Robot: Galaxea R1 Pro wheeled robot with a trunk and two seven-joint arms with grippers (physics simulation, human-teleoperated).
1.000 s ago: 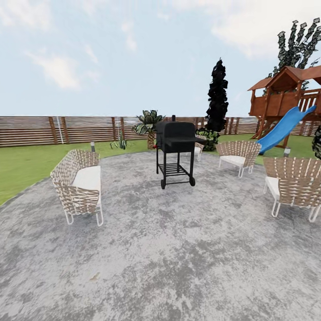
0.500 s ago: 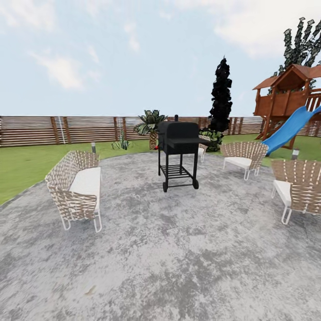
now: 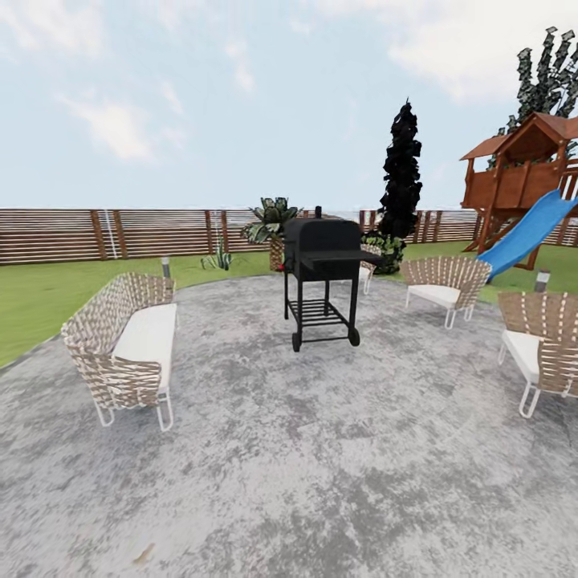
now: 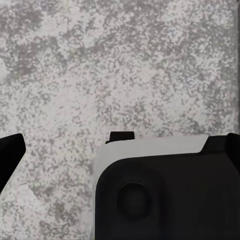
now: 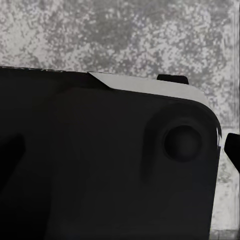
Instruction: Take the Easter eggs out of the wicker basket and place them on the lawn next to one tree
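While both wrist cameras point down at the grey paving [image 4: 125, 65], we mostly get dark robot housing [image 5: 100, 165] blocking the shot, but we can tell that both grippers are spread. Two black fingertips poke in at the side edges of the left wrist view, wide apart.

From the head camera we stand on the round patio [image 3: 321, 449]. A black grill [image 3: 323, 277] sits mid-patio, a woven bench [image 3: 124, 345] to its left, woven chairs [image 3: 445, 285] to the right, one cropped by the frame. The lawn [image 3: 48, 297] runs behind to the slat fence [image 3: 120, 233]. A tree [image 3: 550, 80] pokes up behind the playset [image 3: 522, 185], trunk hidden. A black-leaved tree [image 3: 400, 172] and short palm [image 3: 271, 225] stand by the fence.
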